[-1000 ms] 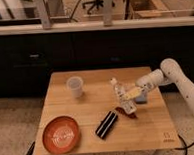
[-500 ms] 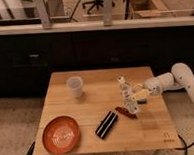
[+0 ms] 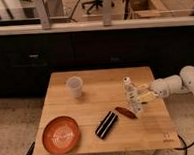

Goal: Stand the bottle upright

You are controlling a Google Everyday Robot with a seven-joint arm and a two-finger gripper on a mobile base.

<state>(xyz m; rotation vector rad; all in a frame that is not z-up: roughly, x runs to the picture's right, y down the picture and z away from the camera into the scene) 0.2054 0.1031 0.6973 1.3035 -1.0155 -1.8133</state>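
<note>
The bottle (image 3: 131, 95), small and whitish with a white cap, is held close to upright over the right half of the wooden table (image 3: 92, 105), its base near a small dark reddish object (image 3: 125, 112). My gripper (image 3: 142, 96) reaches in from the right on a white arm (image 3: 183, 82) and is shut on the bottle at mid-height, on its right side.
A translucent white cup (image 3: 75, 86) stands upright at the table's back left. An orange-red plate (image 3: 61, 135) lies at the front left. A flat black object (image 3: 107, 124) lies at the front middle, just left of the bottle. Dark cabinets stand behind the table.
The bottle has gone from leaning to nearly upright and has shifted right and slightly nearer the front with my gripper. The arm has drawn back to the right.
</note>
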